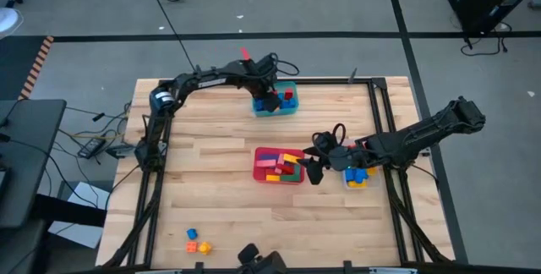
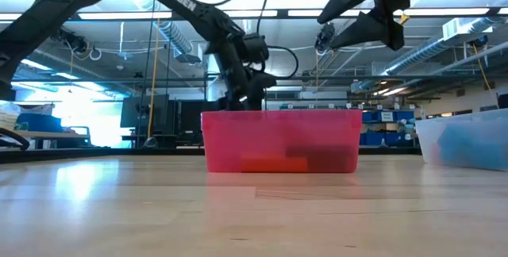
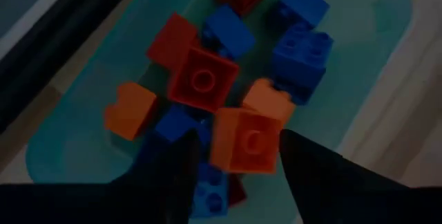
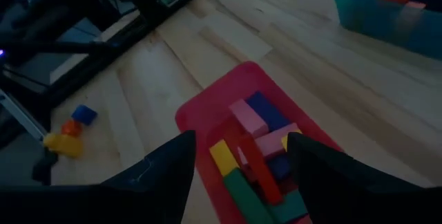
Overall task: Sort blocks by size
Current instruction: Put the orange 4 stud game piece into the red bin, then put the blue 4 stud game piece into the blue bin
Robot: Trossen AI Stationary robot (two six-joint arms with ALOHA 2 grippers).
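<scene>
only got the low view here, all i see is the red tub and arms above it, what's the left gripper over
Observer: The left gripper hangs over the teal tub at the far edge of the table, not the red tub.
Operator: anything in that teal one
Observer: Yes, small square bricks in red, blue and orange; an orange brick lies right between the fingers.
Operator: is it holding that
Observer: I can't tell; the fingers stand apart on either side of it.
Operator: and the right arm
Observer: The right gripper is open over the red tub's right end, with nothing in it.
Operator: any blocks left on the table
Observer: A few loose blocks sit near the front left corner.
</scene>
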